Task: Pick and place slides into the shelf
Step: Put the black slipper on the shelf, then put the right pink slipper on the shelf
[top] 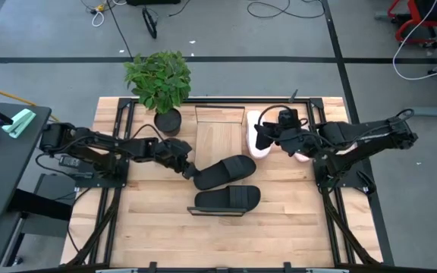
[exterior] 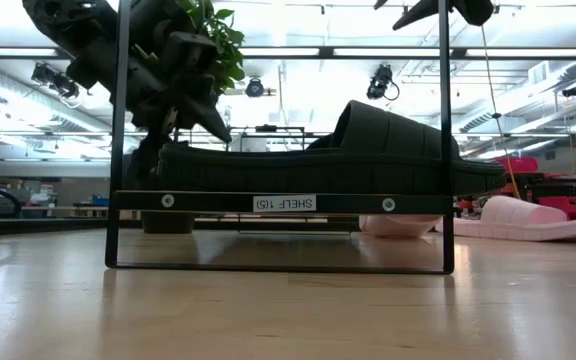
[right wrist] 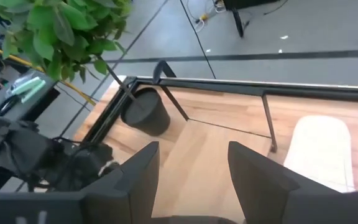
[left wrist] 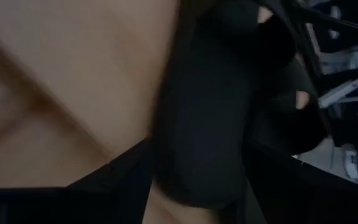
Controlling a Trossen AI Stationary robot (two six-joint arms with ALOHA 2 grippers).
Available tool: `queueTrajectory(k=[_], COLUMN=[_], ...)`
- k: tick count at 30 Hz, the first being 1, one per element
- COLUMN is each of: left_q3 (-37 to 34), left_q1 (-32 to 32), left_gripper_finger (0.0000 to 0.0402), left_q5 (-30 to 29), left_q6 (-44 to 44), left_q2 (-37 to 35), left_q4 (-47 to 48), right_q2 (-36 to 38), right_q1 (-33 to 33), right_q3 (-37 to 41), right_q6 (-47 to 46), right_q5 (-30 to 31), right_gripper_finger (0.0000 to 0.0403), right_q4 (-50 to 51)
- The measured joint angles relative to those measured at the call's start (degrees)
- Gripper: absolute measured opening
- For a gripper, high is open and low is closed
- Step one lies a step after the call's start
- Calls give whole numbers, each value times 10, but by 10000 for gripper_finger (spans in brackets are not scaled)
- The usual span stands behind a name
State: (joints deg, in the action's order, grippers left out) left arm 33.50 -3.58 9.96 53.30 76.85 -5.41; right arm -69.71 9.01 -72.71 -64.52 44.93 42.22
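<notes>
the left gripper (top: 187, 170) sits at the heel end of 1 black slide (top: 224, 171) lying at the table's (top: 279, 220) middle, jaws spread wide around that end – contact cannot be told. a 2nd black slide (top: 228, 199) lies just beside it, nearer the front edge. the right gripper (top: 262, 136) hovers, jaws parted and empty, over the 2 pink slides (top: 255, 135) beside the shelf (top: 220, 121) – across the shelf from a potted plant (top: 160, 83).

Table (top: 158, 227): light wood planks, smooth, slight sheen. Black slides (top: 224, 171): matt foam-like. Pink slides (top: 253, 135): pale, matt foam. Shelf (top: 220, 121): light wood top, thin black metal frame. Plant pot (top: 168, 121): matt black plastic.
</notes>
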Motion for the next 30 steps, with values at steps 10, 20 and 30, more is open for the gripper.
queueTrajectory(k=[10,20,30], left_q3=[0,0,0], left_q1=[-16,1,6], left_gripper_finger=[242,221,203], left_q5=[4,-11,-16], left_q6=[-12,-10,-8], left_q2=[-29,-114,-230], left_q4=[16,-45,-116], right_q2=[0,1,0], right_q1=[-65,-137,-142], right_q3=[0,37,99], right_q6=[-38,-7,141], right_q5=[-95,-188,-360], right_gripper_finger=[197,197,197], right_q4=[79,105,107])
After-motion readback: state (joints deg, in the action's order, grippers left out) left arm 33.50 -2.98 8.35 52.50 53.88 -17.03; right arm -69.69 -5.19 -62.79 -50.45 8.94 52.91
